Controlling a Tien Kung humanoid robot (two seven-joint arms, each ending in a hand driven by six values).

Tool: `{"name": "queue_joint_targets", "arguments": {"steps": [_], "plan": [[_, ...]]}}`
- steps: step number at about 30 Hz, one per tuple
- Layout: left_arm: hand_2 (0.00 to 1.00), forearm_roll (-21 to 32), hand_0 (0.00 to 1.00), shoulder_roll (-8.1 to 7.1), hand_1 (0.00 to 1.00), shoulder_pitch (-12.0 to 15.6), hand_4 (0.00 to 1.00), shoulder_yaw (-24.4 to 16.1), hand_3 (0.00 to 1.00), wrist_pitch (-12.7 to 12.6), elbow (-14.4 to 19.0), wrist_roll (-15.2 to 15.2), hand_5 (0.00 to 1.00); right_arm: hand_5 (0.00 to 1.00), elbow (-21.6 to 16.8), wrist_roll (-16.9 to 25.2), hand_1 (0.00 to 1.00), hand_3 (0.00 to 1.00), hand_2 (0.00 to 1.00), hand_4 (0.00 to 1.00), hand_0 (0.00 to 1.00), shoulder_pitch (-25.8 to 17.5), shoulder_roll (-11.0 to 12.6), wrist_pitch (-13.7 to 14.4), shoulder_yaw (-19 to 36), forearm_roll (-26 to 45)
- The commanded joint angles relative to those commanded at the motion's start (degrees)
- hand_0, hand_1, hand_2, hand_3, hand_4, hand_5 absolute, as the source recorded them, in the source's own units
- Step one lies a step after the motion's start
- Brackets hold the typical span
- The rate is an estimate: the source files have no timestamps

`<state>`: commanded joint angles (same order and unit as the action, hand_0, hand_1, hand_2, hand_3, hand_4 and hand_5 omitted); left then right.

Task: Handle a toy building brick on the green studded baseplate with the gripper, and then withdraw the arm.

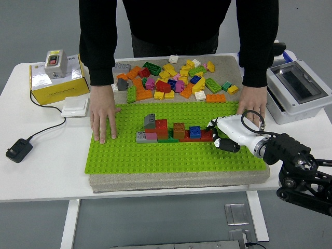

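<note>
A big green board (155,155) with little bumps lies on a gray mat (176,181) on the white table (41,171). In the middle of the board stands a row of stuck-together bricks (171,132): gray and pink at the left, then red, orange and blue, with a low red brick (206,136) at the right end. The robot's right hand (222,136) comes in from the right side. It is white with black fingertips (228,146), and it sits low over the board, right at that red end brick. The fingers are curled in, and some look like they touch the red brick, but it is hard to tell if the hand really holds it. The black arm (295,161) goes off to the lower right corner. The robot's left arm cannot be seen. A person in black sleeves stands at the far side of the table. One of the person's hands (104,120) lies flat on the left top corner of the board, and the other hand (251,109) rests on the right top corner, near the robot's hand. Behind the board is a pile of loose bricks (174,80) in many colors. A yellow box (54,80) sits at the left, and a gray box with a clear lid (298,91) sits at the right.
</note>
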<state>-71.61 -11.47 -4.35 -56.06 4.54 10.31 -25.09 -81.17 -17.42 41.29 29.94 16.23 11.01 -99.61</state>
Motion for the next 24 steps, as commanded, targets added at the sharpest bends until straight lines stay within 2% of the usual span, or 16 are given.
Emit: {"name": "queue_joint_targets", "arguments": {"steps": [15,20,24], "plan": [[0.540,0.6,0.678,0.06,0.629,0.2,0.140,0.6,0.630,-0.3,0.0,0.6,0.645,0.449,0.4,0.3,0.174,0.689,0.725,0.002,0.099,-0.3,-0.3,0.3,-0.3,0.6],[0.540,0.8,0.678,0.10,0.629,0.3,0.140,0.7,0.630,-0.3,0.0,0.7,0.645,0.449,-1.2,-0.2,0.174,0.689,0.725,0.002,0.099,-1.1,1.3,0.3,2.9,0.0],[0.540,0.9,0.678,-0.04,0.629,0.4,0.140,0.9,0.629,-0.3,0.0,0.6,0.644,0.447,-4.3,-0.8,0.173,0.691,0.726,0.002,0.100,-4.2,3.9,0.4,8.0,-1.1]]}}
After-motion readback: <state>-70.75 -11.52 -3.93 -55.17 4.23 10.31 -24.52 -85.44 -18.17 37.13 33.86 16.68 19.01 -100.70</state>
